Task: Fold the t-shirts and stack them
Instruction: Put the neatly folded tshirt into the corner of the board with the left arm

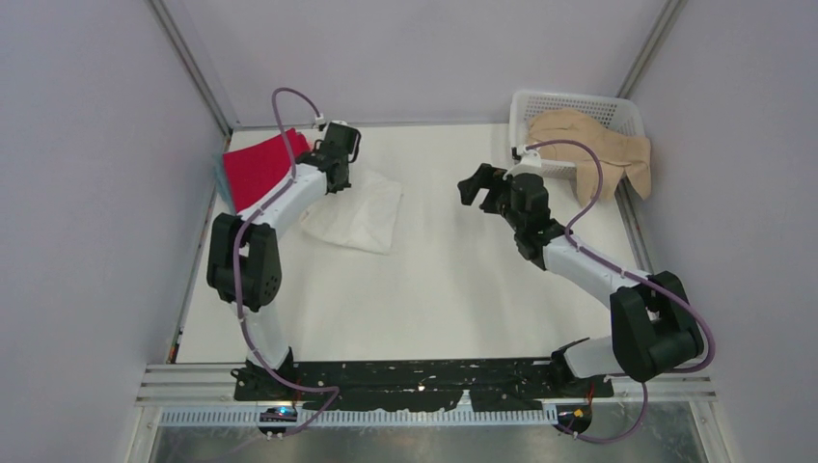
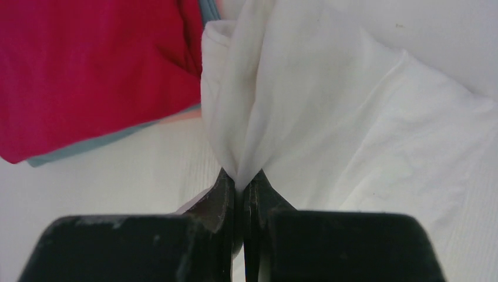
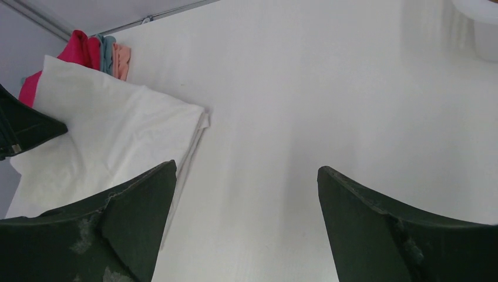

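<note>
One white t-shirt [image 1: 365, 214], long axis diagonal

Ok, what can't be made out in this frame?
- Top view: part of the white shirt, under the left arm.
- Left wrist view: what lies beneath the red shirt; only thin edges show.
- Top view: inside of the basket, covered by the tan shirt.

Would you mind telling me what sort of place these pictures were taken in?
Most likely a robotics lab test cell: a white table walled in by plain grey panels, with folded t-shirts and a laundry basket staged.
</note>
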{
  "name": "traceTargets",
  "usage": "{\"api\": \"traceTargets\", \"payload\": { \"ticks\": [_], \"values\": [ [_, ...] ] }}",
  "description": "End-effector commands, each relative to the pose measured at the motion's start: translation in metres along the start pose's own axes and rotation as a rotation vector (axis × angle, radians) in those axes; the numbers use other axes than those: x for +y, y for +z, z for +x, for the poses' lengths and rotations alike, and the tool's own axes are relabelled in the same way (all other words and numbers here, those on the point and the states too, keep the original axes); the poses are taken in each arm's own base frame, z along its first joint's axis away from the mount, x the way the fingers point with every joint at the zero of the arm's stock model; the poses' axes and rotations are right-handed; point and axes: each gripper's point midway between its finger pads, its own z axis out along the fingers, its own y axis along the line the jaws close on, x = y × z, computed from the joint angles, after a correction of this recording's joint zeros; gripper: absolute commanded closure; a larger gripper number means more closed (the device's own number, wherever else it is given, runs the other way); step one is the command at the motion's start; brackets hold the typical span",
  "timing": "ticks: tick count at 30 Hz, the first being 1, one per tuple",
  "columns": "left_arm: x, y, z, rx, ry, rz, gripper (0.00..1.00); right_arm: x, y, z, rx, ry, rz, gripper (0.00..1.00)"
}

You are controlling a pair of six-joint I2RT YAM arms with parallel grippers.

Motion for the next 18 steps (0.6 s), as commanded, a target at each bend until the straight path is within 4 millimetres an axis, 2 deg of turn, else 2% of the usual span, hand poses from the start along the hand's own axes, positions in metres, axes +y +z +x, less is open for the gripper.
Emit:
{"api": "traceTargets", "payload": {
  "ticks": [1,7,18],
  "values": [
    [0.032,-0.012,-0.048,-0.129,0.103,-0.174,1.00,-0.009,-0.003,-0.027,-0.108,-0.036,0.045,0.05],
    [0.049,-0.038,-0.103,-0.260,0.093,-0.249,1.00,-0.013,0.001,-0.024,-0.102,-0.035,0.051,0.05],
    [0.057,-0.068,-0.169,-0.340,0.106,-0.254,1.00,-0.023,0.000,-0.024,-0.099,-0.052,0.106,0.05]
  ]
}}
